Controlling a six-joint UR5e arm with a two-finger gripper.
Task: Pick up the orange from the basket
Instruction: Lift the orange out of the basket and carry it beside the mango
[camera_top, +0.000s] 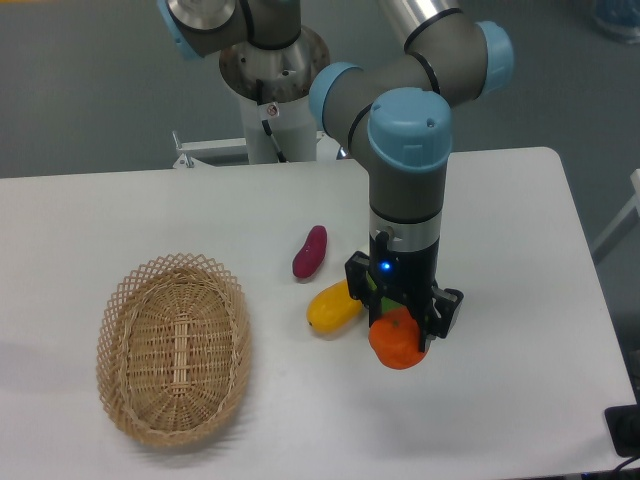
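The orange (398, 343) is out of the basket (174, 347) and sits between the jaws of the gripper (403, 335), well to the right of the wicker, over the white table (520, 250). The jaws are closed in on the fruit from either side, a dark finger showing on its left and another on its right, and most of the orange bulges out below them. Its underside hangs well clear of the table.

The basket lies empty at the near left. Just left of the gripper lies a yellow-orange fruit (333, 307), with a dark red oblong fruit (309, 251) a little farther back; a bit of green shows behind the gripper, too hidden to name.

What worries me is the hold. The fingers seem to catch only the upper part of a round, smooth fruit, so a quick swing or a jolt could let it roll out and run across the table. The yellow-orange fruit is well below the left finger, and a sideways move that way would pass over it.
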